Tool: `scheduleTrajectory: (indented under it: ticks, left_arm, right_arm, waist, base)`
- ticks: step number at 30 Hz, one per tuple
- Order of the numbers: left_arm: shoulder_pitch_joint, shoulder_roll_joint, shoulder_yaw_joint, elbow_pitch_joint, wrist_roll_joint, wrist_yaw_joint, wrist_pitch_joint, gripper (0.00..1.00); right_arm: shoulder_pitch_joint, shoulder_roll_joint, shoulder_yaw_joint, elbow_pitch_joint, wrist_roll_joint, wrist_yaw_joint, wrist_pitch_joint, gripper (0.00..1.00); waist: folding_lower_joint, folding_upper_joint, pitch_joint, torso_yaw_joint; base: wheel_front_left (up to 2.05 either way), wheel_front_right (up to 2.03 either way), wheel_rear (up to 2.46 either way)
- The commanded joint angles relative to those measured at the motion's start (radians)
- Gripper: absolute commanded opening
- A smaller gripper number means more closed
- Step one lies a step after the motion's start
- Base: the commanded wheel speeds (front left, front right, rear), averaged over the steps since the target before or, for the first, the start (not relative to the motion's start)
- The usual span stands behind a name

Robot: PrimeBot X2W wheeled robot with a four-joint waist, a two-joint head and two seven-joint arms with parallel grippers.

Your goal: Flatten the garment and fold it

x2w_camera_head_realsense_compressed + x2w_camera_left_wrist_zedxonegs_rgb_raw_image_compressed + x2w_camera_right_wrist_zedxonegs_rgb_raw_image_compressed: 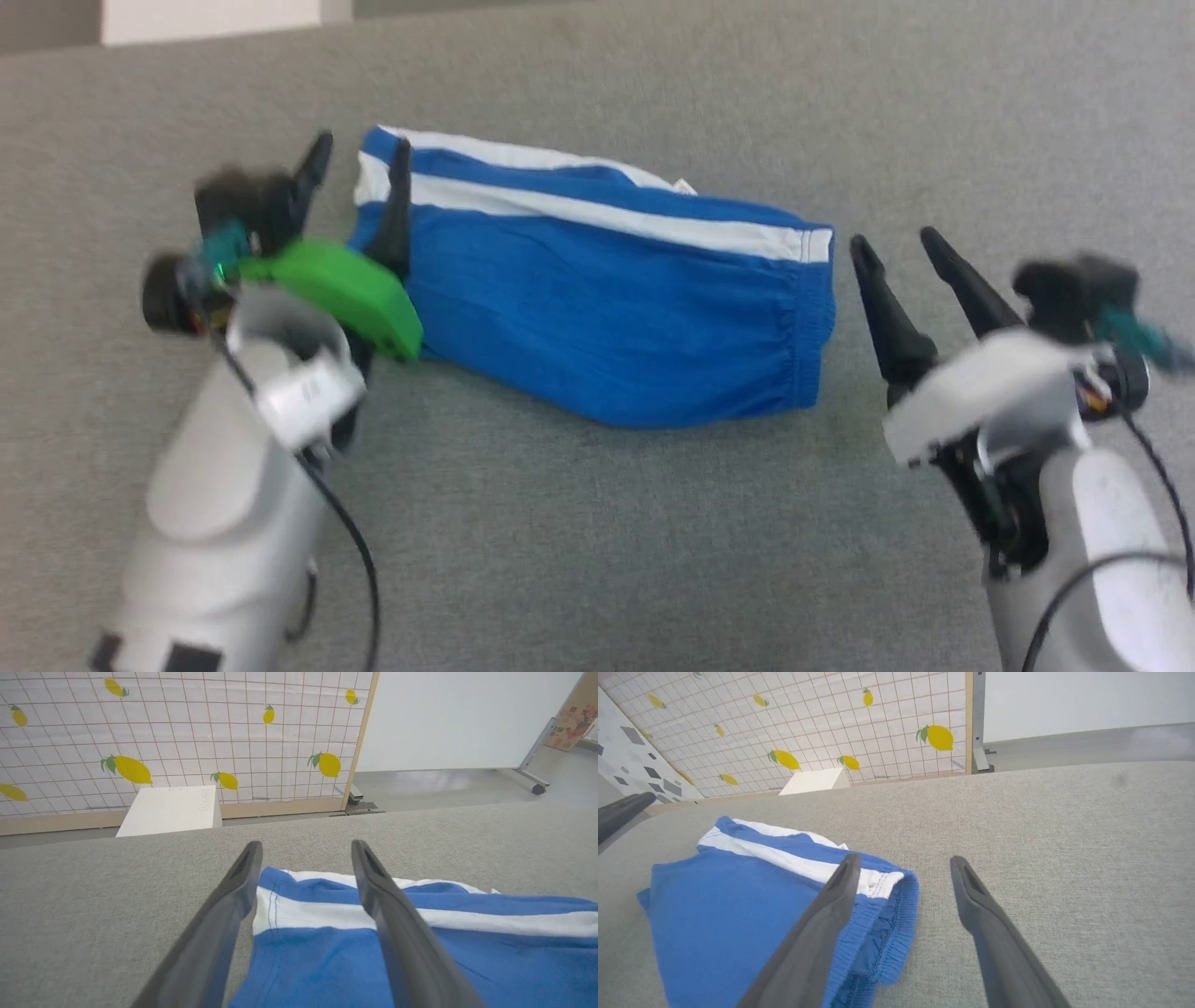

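Note:
The garment (607, 308) is a pair of bright blue shorts with white stripes, lying folded in a long block across the grey surface, gathered waistband toward the right. My left gripper (359, 149) stands open at its left end, one finger over the cloth, the other over the grey surface; the left wrist view shows the garment's (317, 914) white-striped corner between the fingers of the left gripper (303, 847). My right gripper (892, 238) is open just beyond the waistband, holding nothing. In the right wrist view the garment (738, 905) lies left of the right gripper (903, 858).
The grey fabric-covered surface (597, 541) stretches widely in front of and behind the garment. Beyond its far edge stand a white box (170, 809), a lemon-patterned grid panel (187, 737) and a white board on castors (467, 718).

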Motion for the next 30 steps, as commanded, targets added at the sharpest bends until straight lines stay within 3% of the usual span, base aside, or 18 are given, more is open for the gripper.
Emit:
scheduleTrajectory:
  ticks: [1, 5, 8, 17, 23, 24, 30]
  left_arm:
    - [0.044, -0.012, 0.005, -0.016, 0.011, 0.016, -0.041, 1.00]
    - [0.134, -0.039, 0.014, -0.042, -0.004, 0.023, -0.118, 1.00]
    - [0.174, -0.052, 0.021, -0.044, -0.012, 0.019, -0.139, 1.00]
    - [0.162, -0.051, 0.039, 0.088, -0.030, -0.013, -0.138, 1.00]
    - [0.058, -0.047, 0.045, 0.260, -0.054, -0.001, -0.021, 1.00]
    - [0.007, -0.045, 0.044, 0.343, -0.064, 0.019, 0.068, 1.00]
    - [-0.077, -0.037, 0.030, 0.489, -0.076, 0.060, 0.282, 1.00]
  right_arm:
    - [0.035, 0.002, 0.003, -0.012, 0.013, -0.001, -0.074, 1.00]
    - [0.132, 0.002, -0.002, -0.021, 0.019, -0.001, -0.296, 1.00]
    - [0.195, 0.002, -0.017, -0.014, 0.012, -0.001, -0.396, 1.00]
    - [0.311, 0.002, -0.047, -0.066, -0.015, -0.001, -0.450, 1.00]
    - [0.317, 0.002, -0.032, -0.109, -0.017, -0.001, -0.451, 1.00]
    - [0.314, 0.002, -0.016, -0.124, -0.013, -0.001, -0.451, 1.00]
    - [0.305, 0.002, 0.020, -0.142, -0.002, -0.001, -0.452, 1.00]
  waist:
    - [0.0000, 0.0000, -0.072, 0.030]
    - [0.0000, 0.0000, -0.118, 0.039]
    - [0.0000, 0.0000, -0.141, 0.043]
    - [0.0000, 0.0000, -0.150, 0.018]
    - [0.0000, 0.0000, -0.133, -0.015]
    - [0.0000, 0.0000, -0.126, -0.033]
    - [0.0000, 0.0000, -0.109, -0.071]
  base:
    - [0.00, 0.00, 0.00]
    - [0.00, 0.00, 0.00]
    - [0.00, 0.00, 0.00]
    - [0.00, 0.00, 0.00]
    - [0.00, 0.00, 0.00]
    - [0.00, 0.00, 0.00]
    - [0.00, 0.00, 0.00]
